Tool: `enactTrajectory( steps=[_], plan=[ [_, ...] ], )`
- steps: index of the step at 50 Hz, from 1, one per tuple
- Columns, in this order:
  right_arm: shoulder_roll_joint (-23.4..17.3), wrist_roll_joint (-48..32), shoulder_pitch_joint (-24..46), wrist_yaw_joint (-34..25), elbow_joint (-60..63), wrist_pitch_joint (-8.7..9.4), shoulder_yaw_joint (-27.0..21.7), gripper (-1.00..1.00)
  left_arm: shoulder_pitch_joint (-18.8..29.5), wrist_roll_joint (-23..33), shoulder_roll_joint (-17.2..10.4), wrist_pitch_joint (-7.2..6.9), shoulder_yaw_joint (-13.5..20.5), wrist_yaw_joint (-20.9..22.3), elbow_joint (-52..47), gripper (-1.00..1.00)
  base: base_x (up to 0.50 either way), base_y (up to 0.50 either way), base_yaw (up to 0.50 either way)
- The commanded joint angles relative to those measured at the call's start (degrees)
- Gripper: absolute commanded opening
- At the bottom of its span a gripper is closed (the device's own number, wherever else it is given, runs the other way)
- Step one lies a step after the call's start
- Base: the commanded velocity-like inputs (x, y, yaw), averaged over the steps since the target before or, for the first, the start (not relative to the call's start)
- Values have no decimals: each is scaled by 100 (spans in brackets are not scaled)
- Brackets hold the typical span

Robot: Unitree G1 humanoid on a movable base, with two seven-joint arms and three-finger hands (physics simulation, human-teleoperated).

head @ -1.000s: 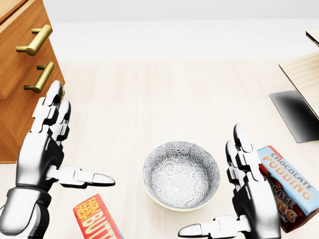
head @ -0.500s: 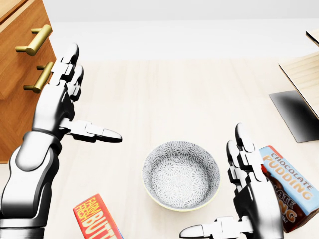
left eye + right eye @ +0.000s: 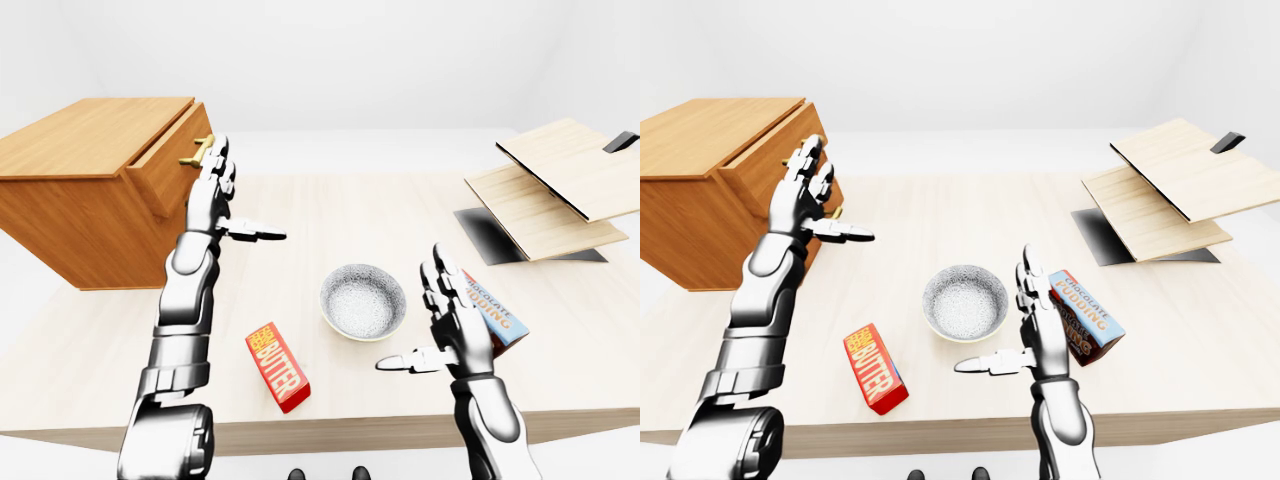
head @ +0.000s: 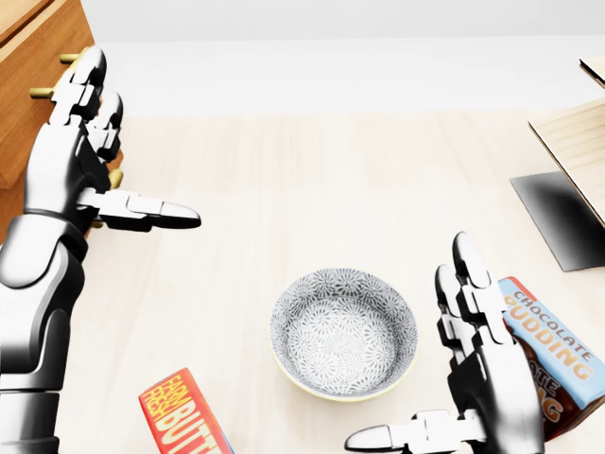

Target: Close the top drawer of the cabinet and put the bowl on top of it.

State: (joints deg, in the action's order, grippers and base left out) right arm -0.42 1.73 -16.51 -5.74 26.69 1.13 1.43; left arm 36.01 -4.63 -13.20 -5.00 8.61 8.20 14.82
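The wooden cabinet stands at the left of the table, its top drawer pulled partly out. My left hand is raised and open, its fingers up against the drawer front and covering most of the brass handle. The patterned bowl sits empty near the table's middle. My right hand is open just to the right of the bowl, thumb pointing left below it, holding nothing.
A red butter box lies at the bowl's lower left. A chocolate pudding box lies behind my right hand. Stacked wooden boards and a dark panel occupy the right side. The table's near edge runs below.
My left hand has risen and moved left, from beside the lower handle up to the top drawer's front. The right hand and bowl have barely moved.
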Motion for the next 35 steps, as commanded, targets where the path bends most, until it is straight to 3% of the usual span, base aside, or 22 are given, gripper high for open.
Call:
enactTrajectory(
  steps=[1,35],
  plan=[
    [18,35,-8,-25,68,35,-60,100,47,-243,-166,0,106,-44,235,100,0,0,0],
    [22,-11,-56,11,93,-6,8,100,95,-621,-470,0,304,-51,965,100,0,0,0]
  ],
)
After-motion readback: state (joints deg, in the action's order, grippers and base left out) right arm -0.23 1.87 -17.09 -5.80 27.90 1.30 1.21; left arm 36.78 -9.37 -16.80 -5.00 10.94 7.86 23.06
